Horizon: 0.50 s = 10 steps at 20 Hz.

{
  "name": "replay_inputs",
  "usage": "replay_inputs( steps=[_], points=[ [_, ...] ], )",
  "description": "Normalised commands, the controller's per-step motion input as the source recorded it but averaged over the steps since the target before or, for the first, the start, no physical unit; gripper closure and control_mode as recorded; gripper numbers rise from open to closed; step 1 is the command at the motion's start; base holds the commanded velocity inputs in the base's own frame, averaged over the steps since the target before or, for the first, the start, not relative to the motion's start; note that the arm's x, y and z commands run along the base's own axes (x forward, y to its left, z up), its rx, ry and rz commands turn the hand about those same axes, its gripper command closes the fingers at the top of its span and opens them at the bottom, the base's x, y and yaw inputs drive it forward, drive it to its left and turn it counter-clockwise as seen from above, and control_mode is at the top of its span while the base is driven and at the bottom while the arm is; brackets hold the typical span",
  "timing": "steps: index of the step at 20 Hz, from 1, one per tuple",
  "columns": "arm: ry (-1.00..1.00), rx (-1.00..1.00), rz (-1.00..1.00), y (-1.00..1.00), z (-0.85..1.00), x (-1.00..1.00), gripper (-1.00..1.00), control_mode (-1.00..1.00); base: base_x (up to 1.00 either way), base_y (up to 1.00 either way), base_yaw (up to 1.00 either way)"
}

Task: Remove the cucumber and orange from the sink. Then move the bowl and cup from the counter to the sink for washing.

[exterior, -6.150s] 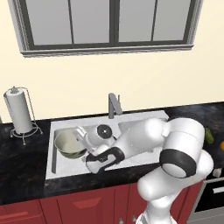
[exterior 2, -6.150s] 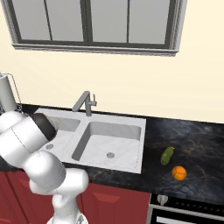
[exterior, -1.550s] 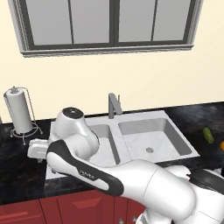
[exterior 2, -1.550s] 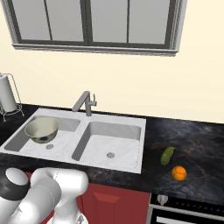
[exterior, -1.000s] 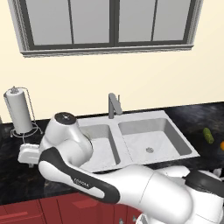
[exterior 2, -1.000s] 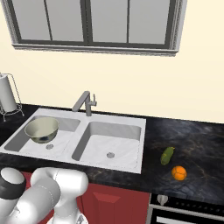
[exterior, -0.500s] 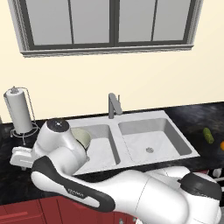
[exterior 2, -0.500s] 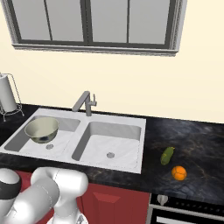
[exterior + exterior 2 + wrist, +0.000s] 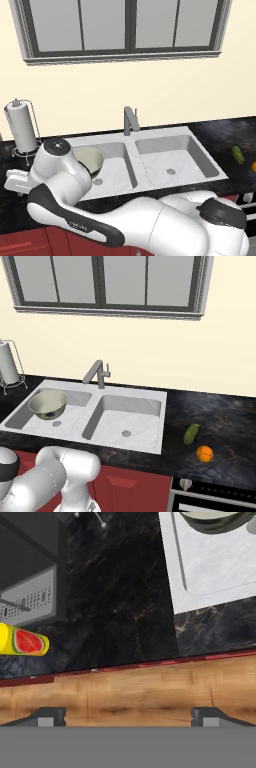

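Note:
The pale bowl sits in the left basin of the sink; its rim also shows at the top of the hand view. On the black counter right of the sink lie the cucumber and the orange. The yellow cup with its red patch lies on the counter at the left edge of the hand view. My gripper is open and holds nothing, hovering past the counter's front edge, to the right of the cup in that view. The arm reaches left of the sink.
A paper towel holder stands at the back left of the counter. The faucet rises behind the basins. A dark appliance with a grey vented face sits just beyond the cup. Wooden floor shows below the counter edge.
The arm has swung further left, away from the sink's left basin toward the counter's left end. The bowl stays in the basin; the jaws stay open.

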Motion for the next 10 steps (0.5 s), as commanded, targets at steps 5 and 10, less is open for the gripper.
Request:
replay_inputs(
  steps=[5, 10],
  points=[
    [0.0, 0.0, 0.0, 0.0, 0.0, 0.0, -1.0, -1.0, 0.0, 0.0, 0.0],
    [0.0, 0.0, 0.0, 0.0, 0.0, 0.0, -1.0, -1.0, 0.0, 0.0, 0.0]
  ],
)
